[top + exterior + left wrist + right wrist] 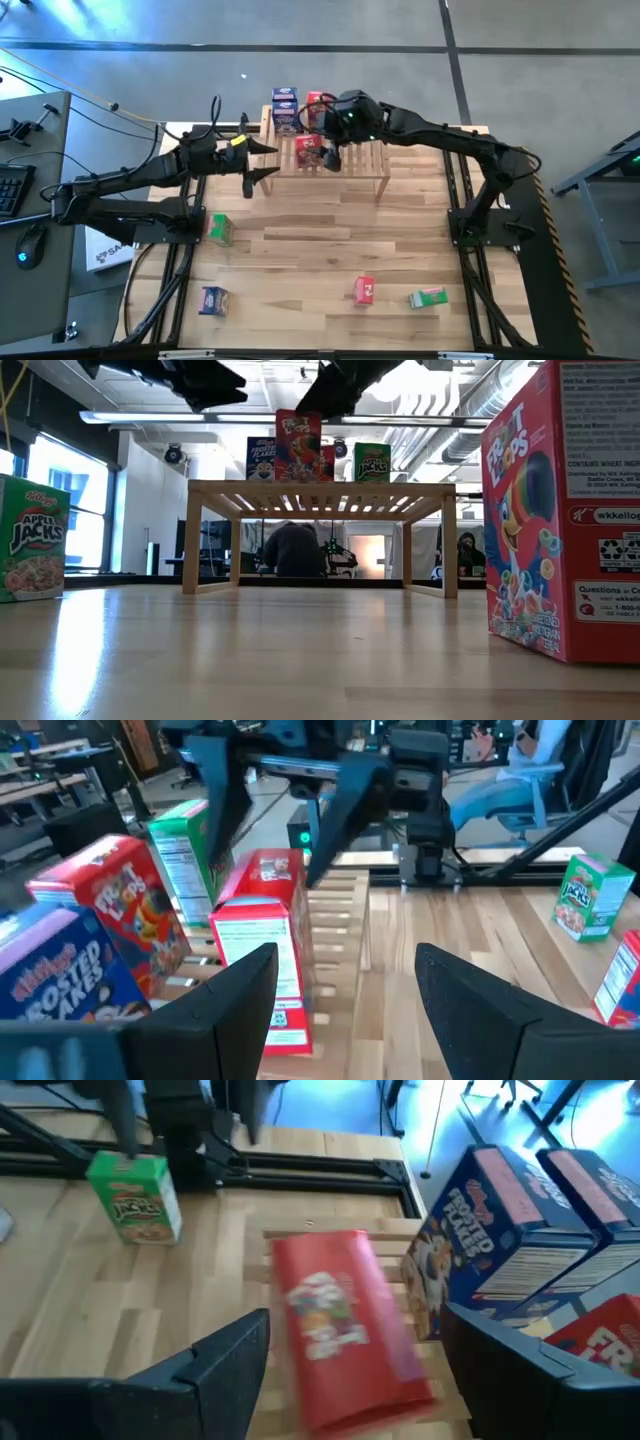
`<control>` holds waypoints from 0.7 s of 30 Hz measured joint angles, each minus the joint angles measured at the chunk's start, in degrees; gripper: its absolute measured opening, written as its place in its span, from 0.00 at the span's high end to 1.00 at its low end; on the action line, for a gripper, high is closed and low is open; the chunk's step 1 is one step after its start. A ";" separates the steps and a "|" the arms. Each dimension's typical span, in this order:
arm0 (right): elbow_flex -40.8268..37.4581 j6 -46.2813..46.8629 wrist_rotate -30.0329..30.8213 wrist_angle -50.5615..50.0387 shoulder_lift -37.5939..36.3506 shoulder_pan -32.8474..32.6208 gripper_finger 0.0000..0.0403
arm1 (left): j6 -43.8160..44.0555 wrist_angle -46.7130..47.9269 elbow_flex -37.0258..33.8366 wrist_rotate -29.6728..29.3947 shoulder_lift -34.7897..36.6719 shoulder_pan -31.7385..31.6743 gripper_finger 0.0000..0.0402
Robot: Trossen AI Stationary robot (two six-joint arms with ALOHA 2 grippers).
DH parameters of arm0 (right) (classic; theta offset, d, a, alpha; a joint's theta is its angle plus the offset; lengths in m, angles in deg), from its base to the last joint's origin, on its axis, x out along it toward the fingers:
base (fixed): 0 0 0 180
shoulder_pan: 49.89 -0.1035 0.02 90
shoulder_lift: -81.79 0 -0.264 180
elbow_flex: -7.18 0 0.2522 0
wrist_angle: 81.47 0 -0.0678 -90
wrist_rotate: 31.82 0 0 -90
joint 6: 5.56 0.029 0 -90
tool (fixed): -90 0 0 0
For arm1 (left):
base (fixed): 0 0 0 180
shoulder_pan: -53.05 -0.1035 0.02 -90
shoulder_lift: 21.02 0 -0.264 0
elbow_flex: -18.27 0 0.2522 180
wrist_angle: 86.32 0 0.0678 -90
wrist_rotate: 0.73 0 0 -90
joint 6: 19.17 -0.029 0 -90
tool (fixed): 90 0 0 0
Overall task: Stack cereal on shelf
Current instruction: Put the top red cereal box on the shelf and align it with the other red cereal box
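Observation:
The light wood slatted shelf (362, 160) stands at the table's far side. Two blue cereal boxes (285, 108), a red one (318, 103) and a green one (372, 461) stand along its far edge. Another red box (308, 150) stands upright on the slats nearer the front. My right gripper (332, 152) hangs open just above this box (340, 1320), with a finger on either side and a gap to each. My left gripper (265, 160) is open off the shelf's left end, touching nothing (345, 960).
On the near half of the table lie a green box (220, 228) at the left, a blue box (213, 299), a red box (364, 289) and a green box (428, 297). Bare wood lies between them and the shelf. People sit in the room beyond.

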 joint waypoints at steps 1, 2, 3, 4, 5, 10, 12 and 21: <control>0.82 -0.10 0.01 -0.25 0.72 0.17 0.30 | 0.01 0.26 -0.50 0.00 0.07 0.00 0.43; 1.44 -0.47 0.07 -0.72 1.29 0.22 0.30 | 0.01 0.47 -1.00 0.00 0.18 0.00 0.43; 1.96 -1.20 0.17 -1.55 1.82 0.24 0.30 | 0.01 0.45 -1.13 0.00 0.17 0.00 0.43; 2.21 -1.50 0.28 -2.10 2.23 0.32 0.30 | 0.01 0.24 -1.23 -0.01 0.15 0.00 0.43; 2.31 -1.44 0.35 -2.38 2.43 0.44 0.30 | 0.09 0.19 -1.42 0.00 0.19 0.00 0.43; 2.00 -0.21 -0.88 -3.83 2.34 0.89 0.31 | 0.09 0.03 -1.52 0.00 0.17 0.00 0.43; 1.94 0.50 -2.40 -4.65 2.34 1.18 0.34 | 1.09 0.35 -1.52 0.02 0.15 -0.08 0.43; 1.94 1.13 -6.70 -4.82 2.34 1.34 0.55 | 5.34 -9.14 -9.17 0.00 0.15 -1.99 0.43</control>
